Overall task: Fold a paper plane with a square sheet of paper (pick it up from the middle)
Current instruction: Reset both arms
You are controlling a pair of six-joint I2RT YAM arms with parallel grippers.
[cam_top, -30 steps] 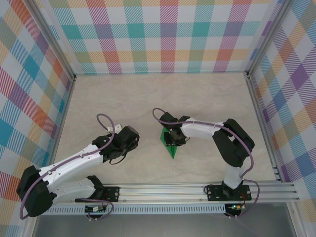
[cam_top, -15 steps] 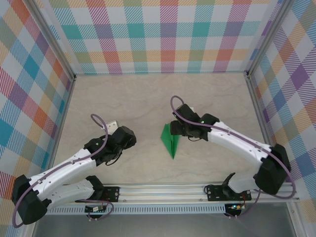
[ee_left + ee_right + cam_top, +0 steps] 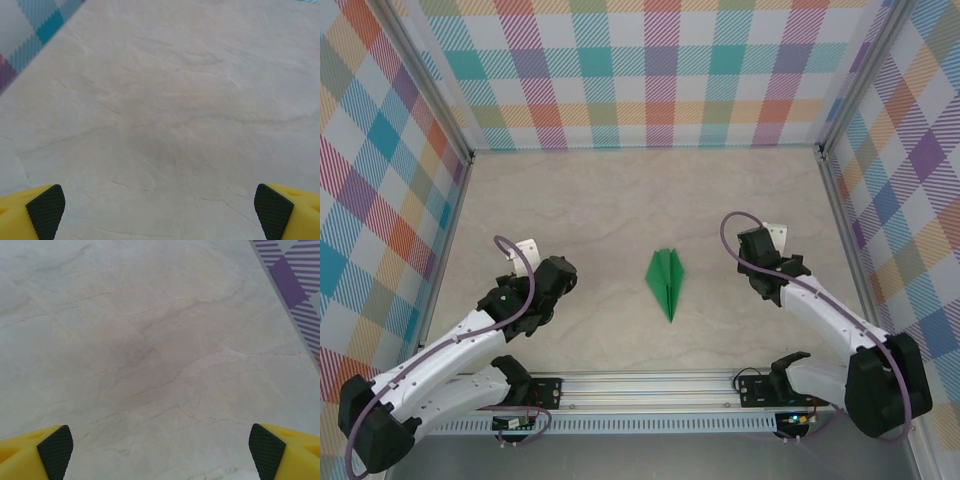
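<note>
Yellow left fingers (image 3: 25, 217) and right fingers (image 3: 292, 452) spread wide, empty (paper plane (image 3: 667, 280) apart).

Rear overhead camera takes in the whole surface (image 3: 620, 200); wrist cameras hug it, looking just past left tool (image 3: 159, 210) and right tool (image 3: 161, 449).

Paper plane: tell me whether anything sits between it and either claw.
Nothing visible does. The paper plane lies alone on the table, with bare tabletop between it and the left claw and the right claw, both open.
</note>
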